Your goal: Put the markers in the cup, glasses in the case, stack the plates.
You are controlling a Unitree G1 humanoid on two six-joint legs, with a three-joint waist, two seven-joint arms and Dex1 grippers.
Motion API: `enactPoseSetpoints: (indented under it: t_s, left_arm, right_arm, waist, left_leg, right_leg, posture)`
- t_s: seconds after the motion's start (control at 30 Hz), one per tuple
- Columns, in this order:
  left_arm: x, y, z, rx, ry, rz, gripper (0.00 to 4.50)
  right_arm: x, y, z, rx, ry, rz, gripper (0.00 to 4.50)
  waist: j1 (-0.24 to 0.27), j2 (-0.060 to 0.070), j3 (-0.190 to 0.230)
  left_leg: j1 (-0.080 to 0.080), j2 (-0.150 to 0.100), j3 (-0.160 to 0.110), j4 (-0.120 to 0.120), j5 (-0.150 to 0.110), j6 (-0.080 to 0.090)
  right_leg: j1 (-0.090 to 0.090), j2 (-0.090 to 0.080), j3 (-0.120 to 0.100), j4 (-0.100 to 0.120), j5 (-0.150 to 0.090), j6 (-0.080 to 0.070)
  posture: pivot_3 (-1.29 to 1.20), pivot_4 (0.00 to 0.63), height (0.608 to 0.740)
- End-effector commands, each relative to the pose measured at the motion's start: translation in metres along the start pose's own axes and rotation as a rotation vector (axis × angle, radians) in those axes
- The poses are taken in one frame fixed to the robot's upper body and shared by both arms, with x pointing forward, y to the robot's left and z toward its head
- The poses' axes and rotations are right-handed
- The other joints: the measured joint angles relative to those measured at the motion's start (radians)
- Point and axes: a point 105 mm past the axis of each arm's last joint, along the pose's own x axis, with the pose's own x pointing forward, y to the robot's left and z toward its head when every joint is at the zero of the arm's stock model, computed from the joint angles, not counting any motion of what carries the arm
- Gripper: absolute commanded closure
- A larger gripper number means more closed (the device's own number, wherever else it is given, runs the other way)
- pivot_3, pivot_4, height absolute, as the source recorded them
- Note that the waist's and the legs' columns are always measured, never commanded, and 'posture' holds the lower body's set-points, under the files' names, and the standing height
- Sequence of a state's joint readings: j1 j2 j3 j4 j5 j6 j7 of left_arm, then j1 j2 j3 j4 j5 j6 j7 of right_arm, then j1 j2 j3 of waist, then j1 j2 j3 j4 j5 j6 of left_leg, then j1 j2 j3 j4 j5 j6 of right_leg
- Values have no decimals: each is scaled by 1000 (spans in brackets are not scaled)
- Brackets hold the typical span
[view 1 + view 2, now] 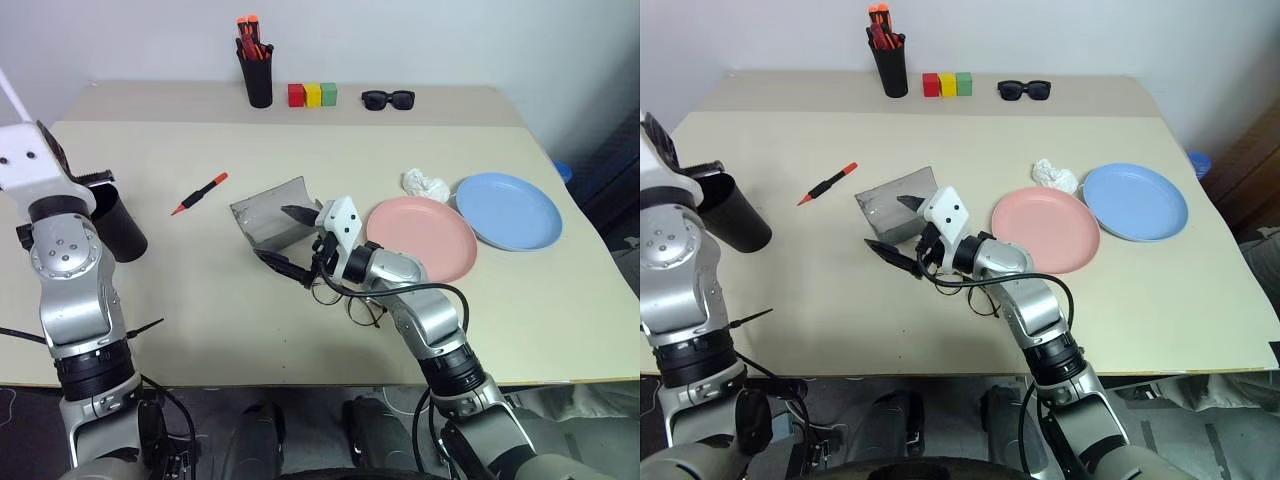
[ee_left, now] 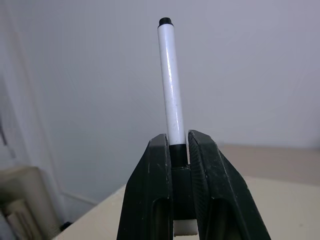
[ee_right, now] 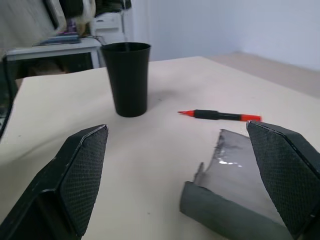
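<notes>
Left wrist view: a pale marker (image 2: pixel 171 85) is clamped in the left gripper (image 2: pixel 179 155), raised beside the cup (image 1: pixel 118 225) at far left; lowering it in is judged next. The right gripper (image 3: pixel 185 175) is spread wide over the case (image 1: pixel 272 212).

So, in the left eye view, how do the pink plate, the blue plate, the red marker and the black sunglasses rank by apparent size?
1. Round salmon-pink plate and round light-blue plate: alike, not ranked.
2. Slim red marker and chunky black sunglasses: similar length; the sunglasses lie farther away, so unsure.
</notes>
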State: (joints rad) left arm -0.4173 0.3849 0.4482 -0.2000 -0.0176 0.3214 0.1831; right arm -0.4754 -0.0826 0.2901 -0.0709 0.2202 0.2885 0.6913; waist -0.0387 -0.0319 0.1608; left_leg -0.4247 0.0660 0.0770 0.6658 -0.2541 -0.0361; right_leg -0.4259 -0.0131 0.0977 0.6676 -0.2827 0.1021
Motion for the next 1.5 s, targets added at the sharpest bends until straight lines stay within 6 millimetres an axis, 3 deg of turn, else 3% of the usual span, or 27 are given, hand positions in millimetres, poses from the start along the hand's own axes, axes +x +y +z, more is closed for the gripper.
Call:
enactPoseSetpoints:
  t_s: [0.03, 0.27, 0.33, 0.37, 0.67, 0.77, 0.83, 0.9, 1.0, 1.1, 1.13, 1.17, 1.33, 1.5]
  left_arm:
    - [-2, 6, 5, 7, -39, 25, 4450]
    - [-12, 6, -11, 23, 4, 39, 4450]
    - [-12, 6, -12, 25, 8, 45, 3534]
    - [-13, 7, -14, 29, 12, 49, 3289]
    - [-13, 5, -11, 14, 3, 46, 3289]
    - [-9, -16, 6, -48, -39, -49, 3289]
    - [-5, -51, 16, -63, -29, -219, 3289]
    - [-4, -86, 7, -5, 79, -384, 3289]
    - [-2, -114, -13, 59, 253, -501, 2514]
    - [8, -127, -28, -8, 422, -508, 1062]
    - [11, -130, -33, 15, 464, -510, 367]
    - [16, -134, -40, 50, 513, -515, 51]
    - [37, -140, -66, 78, 661, -521, 51]
    - [39, -151, -83, 20, 742, -582, 51]
  right_arm:
    - [4, 3, 13, -19, -55, 17, 0]
    - [2, 1, 14, -20, -54, 10, 0]
    - [2, 1, 14, -20, -53, 10, 0]
    - [1, 1, 14, -20, -52, 11, 0]
    - [2, 2, 14, -18, -49, 21, 0]
    - [0, -1, 15, -24, -48, 12, 0]
    - [-3, -7, 17, -21, -51, -14, 0]
    - [-7, -15, 20, -18, -55, -48, 0]
    - [-12, -25, 23, -16, -59, -91, 0]
    - [-15, -30, 25, -18, -60, -117, 0]
    - [-16, -31, 25, -19, -60, -123, 0]
    - [-18, -32, 25, -21, -60, -131, 0]
    - [-23, -31, 25, -21, -62, -158, 0]
    - [-31, -26, 28, -21, -57, -157, 0]
  waist:
    - [-1, 0, 0]
    - [-3, 0, 0]
    - [-2, 0, 0]
    - [-2, 0, 0]
    - [-3, 0, 0]
    - [1, -1, 0]
    - [4, -1, -1]
    - [12, -1, -1]
    - [19, -1, -1]
    - [14, -1, 0]
    - [11, 0, 0]
    - [8, 0, 0]
    - [0, -1, 0]
    - [-2, -1, 0]
  left_leg:
    - [0, 0, 0, 0, 0, 0]
    - [0, 0, 0, 0, 0, 0]
    - [0, 0, 0, 0, 0, 0]
    - [0, 0, 0, 0, 0, 0]
    - [0, 0, 0, 0, 0, 0]
    - [0, 0, 0, 0, 0, 0]
    - [0, 0, 0, 0, 0, 0]
    - [-1, 0, 0, 0, 0, 0]
    - [0, -1, 0, 1, 0, 0]
    - [0, 0, 0, 0, 0, 0]
    - [-1, 0, -1, 0, 0, 0]
    - [-1, 0, -1, -1, 0, 0]
    - [-2, 0, -1, -1, 0, 0]
    - [-2, 0, -1, -1, 0, 0]
  right_leg:
    - [0, 0, 0, 0, 0, 0]
    - [0, 0, 0, 0, 0, 0]
    - [0, 0, 0, 0, 0, 0]
    - [0, 0, 0, 0, 0, 0]
    - [0, 0, 0, 0, 0, 0]
    - [0, 0, 0, 0, 0, 0]
    - [0, 0, -1, 0, 0, 0]
    - [0, 0, -1, 0, 0, 0]
    - [0, 0, -1, 0, 0, 0]
    - [-1, 1, -1, 0, 0, 0]
    - [-1, 2, -1, 0, 0, 0]
    - [-2, 2, -1, 0, 0, 0]
    - [-2, 2, -1, 0, 0, 0]
    - [-2, 1, -1, -1, 0, 0]
  posture:
    - [0, 150, 722]
    - [0, 150, 722]
    - [0, 150, 722]
    - [0, 150, 722]
    - [0, 150, 722]
    - [0, 150, 722]
    - [0, 150, 722]
    - [0, 150, 722]
    - [0, 150, 722]
    - [0, 150, 722]
    - [0, 150, 722]
    - [0, 150, 722]
    - [0, 150, 722]
    - [0, 150, 722]
